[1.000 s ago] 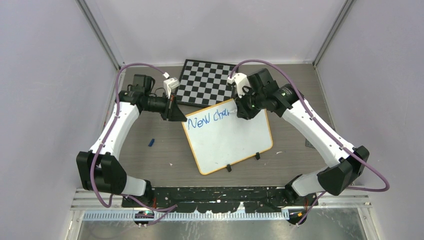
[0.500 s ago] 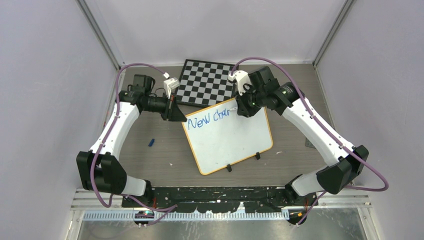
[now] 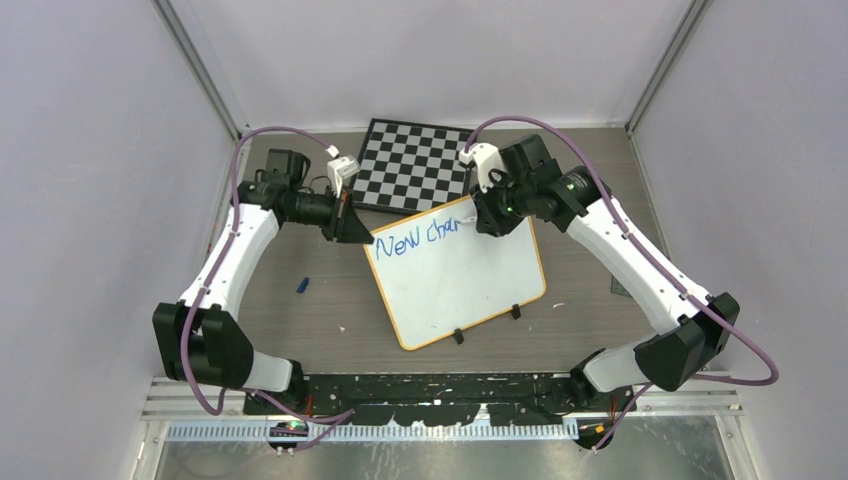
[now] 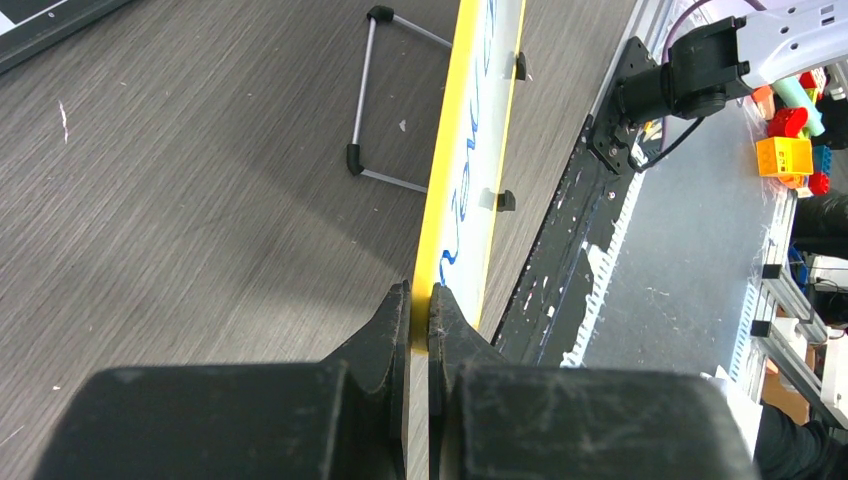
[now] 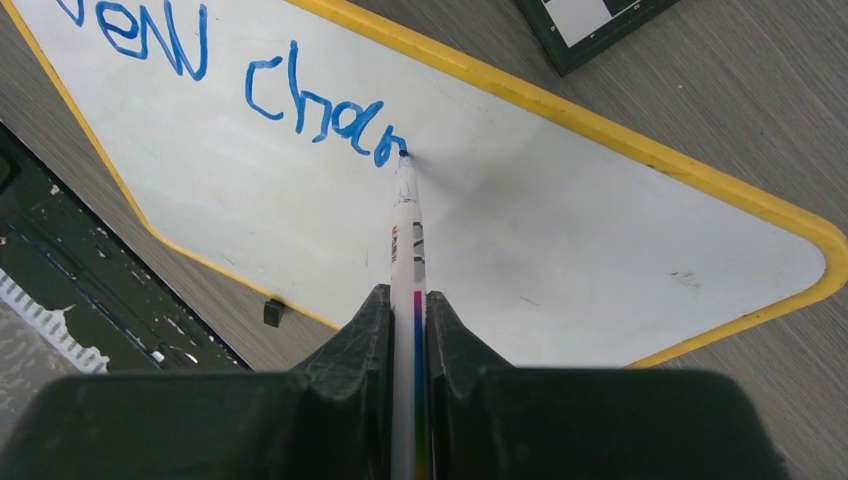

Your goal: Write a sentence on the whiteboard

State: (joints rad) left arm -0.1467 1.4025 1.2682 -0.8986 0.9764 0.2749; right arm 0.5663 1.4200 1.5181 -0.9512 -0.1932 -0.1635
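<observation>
The whiteboard (image 3: 470, 275) lies tilted on the table, white with an orange rim and two black clips on its near edge. Blue writing (image 3: 415, 240) reads "New chan" along its far edge. My left gripper (image 3: 362, 237) is shut on the board's far-left corner; in the left wrist view its jaws pinch the yellow rim (image 4: 440, 210). My right gripper (image 3: 480, 222) is shut on a white marker (image 5: 407, 250), its tip touching the board at the end of the last letter (image 5: 388, 150). The board also shows in the right wrist view (image 5: 560, 220).
A black-and-white chessboard (image 3: 415, 165) lies behind the whiteboard, its corner in the right wrist view (image 5: 590, 25). A small blue cap (image 3: 301, 285) lies left of the board. A wire stand (image 4: 375, 90) shows beside the board. Grey walls enclose the table.
The right gripper has shifted slightly rightward with the marker, extending the last blue letter. The left arm and the board have not moved.
</observation>
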